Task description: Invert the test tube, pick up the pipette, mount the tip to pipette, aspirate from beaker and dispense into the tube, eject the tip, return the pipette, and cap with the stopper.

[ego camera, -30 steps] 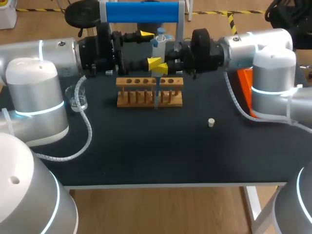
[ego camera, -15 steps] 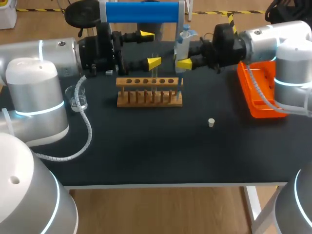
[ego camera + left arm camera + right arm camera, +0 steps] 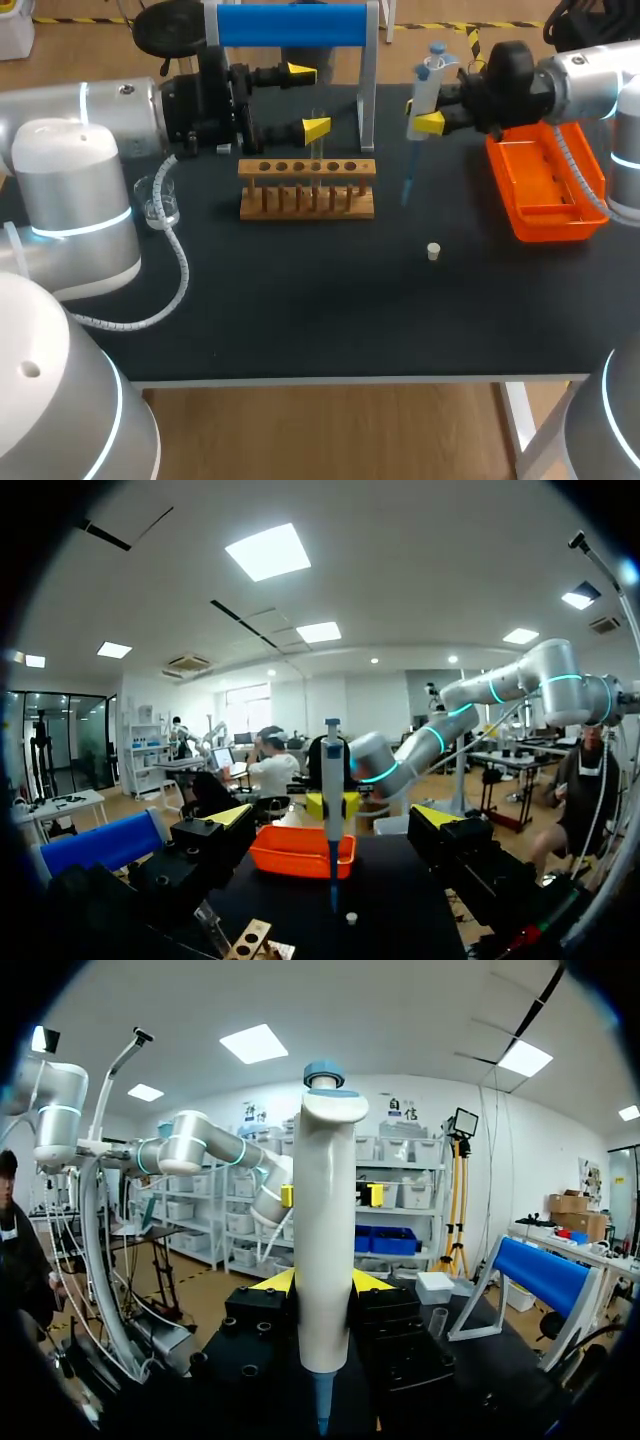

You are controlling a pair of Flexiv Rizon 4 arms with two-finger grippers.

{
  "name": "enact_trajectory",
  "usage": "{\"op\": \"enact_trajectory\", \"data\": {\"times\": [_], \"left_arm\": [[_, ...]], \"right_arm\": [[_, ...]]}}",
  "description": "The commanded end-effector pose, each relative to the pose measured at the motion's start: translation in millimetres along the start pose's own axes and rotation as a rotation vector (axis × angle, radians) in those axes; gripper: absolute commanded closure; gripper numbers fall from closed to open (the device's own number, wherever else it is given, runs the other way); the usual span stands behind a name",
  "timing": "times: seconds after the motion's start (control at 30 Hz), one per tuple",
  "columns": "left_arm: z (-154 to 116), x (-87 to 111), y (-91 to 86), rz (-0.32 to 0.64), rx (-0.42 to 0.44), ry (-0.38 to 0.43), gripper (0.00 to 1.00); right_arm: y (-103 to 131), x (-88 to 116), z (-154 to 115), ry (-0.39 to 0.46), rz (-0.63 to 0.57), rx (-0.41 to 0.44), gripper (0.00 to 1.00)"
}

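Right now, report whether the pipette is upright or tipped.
Upright: the pipette hangs vertically in the right tool, its blue tip pointing straight down above the table.

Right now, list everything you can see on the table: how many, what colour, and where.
table: one, black.
rack: one, wooden, rear middle.
test tube: one, clear, upright at the rack.
beaker: one, clear, left of the rack.
stopper: one, white, front right of the rack.
tray: one, orange, right side.
stand: one, blue bar, behind the rack.
pipette: one, white and blue, upright between rack and tray.
left gripper: open, behind the rack.
right gripper: shut on the pipette.
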State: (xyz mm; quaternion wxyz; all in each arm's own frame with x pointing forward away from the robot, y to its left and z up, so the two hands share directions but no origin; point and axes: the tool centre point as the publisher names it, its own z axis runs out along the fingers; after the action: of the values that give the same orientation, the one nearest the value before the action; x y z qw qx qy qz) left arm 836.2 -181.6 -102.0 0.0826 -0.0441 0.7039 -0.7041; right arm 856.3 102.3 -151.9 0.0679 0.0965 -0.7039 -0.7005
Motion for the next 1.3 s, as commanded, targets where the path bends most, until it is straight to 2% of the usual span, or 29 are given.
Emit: {"op": "enact_trajectory", "data": {"times": [0.03,0.6,0.77,1.3], "left_arm": [[1,-0.1,0.7,0.001,0.001,-0.001,0.00],[1,-0.1,0.7,0.001,0.001,-0.001,0.00],[1,-0.1,0.7,0.001,0.001,-0.001,0.00],[1,-0.1,0.7,0.001,0.001,-0.001,0.00]], "right_arm": [[1,0,-2,0.003,0.000,0.003,1.00],[1,0,-2,0.003,0.000,0.003,1.00],[12,1,-32,-0.001,-0.012,0.001,1.00],[45,3,-166,-0.012,-0.079,0.022,1.00]]}}
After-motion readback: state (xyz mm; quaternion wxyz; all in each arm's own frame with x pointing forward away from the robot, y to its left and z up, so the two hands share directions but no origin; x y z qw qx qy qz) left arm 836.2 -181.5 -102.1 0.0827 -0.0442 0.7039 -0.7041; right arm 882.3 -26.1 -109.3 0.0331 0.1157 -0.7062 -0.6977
